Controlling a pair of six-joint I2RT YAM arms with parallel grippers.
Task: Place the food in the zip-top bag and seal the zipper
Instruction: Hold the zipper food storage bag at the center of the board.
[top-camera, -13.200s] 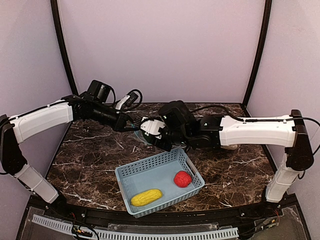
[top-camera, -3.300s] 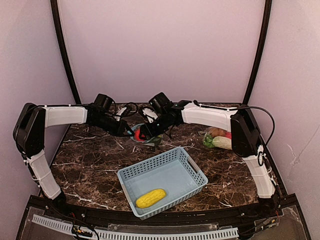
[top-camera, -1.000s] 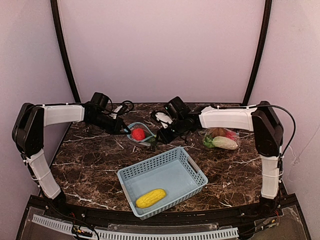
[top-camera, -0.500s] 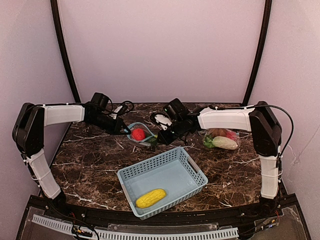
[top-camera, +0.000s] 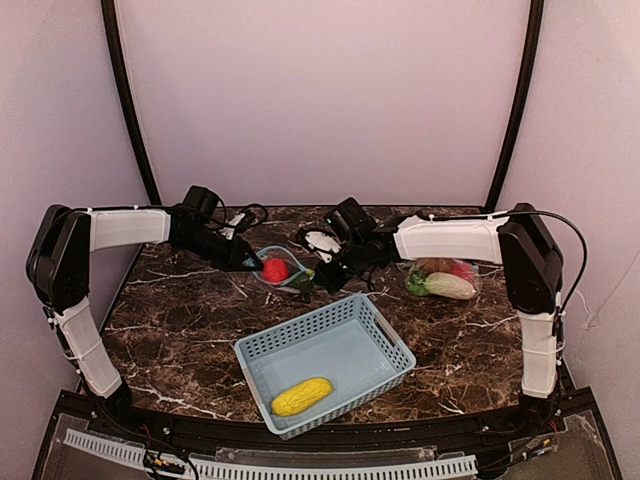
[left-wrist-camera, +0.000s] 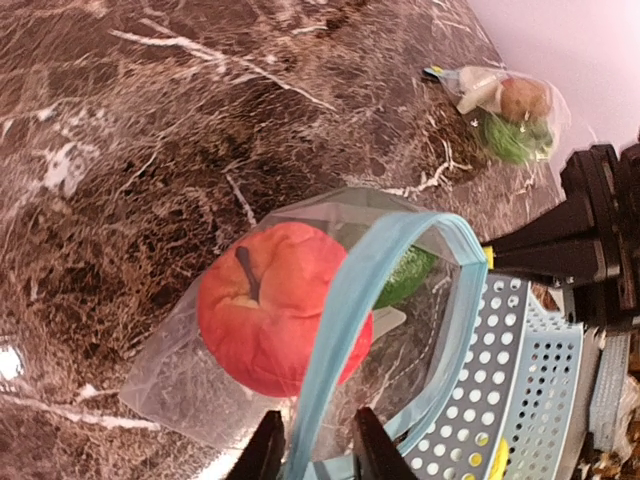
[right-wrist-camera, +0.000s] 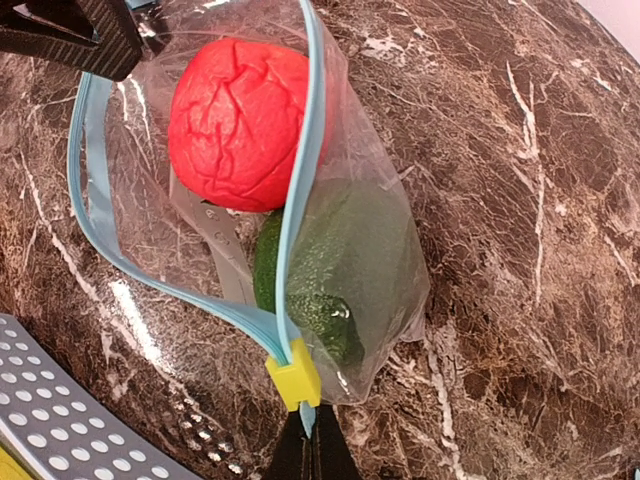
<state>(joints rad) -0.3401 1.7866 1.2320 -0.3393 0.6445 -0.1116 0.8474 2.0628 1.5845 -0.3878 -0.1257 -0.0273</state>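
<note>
Two grippers share one bag. Closest in, the right gripper has its fingers pressed together on the tail of the zipper, directly under the small yellow plastic slider of the clear zip-top bag with a light blue zipper strip. At the opposite end of the mouth, the left gripper straddles the same strip with its fingers a narrow gap apart; whether they press on it I cannot tell.

Just ahead of both sets of fingertips the bag lies on the dark brown marble table with its mouth gaping. Inside sit the round red toy apple and, nearer the right gripper, the dark green round toy fruit, touching each other.

Behind the right gripper, toward the arm bases, the light blue perforated plastic basket holds the yellow toy corn cob, well apart from the bag. Farther off, beside the right forearm, lies a second clear bag with more produce in it.

By my judgement the step in hand is the sealing: one end anchored, the slider end taken. Next, the slider needs drawing along the strip toward the left gripper, with the left end held firm and the mouth pulled taut and flat. The corn remains unbagged, so the task looks unfinished
</note>
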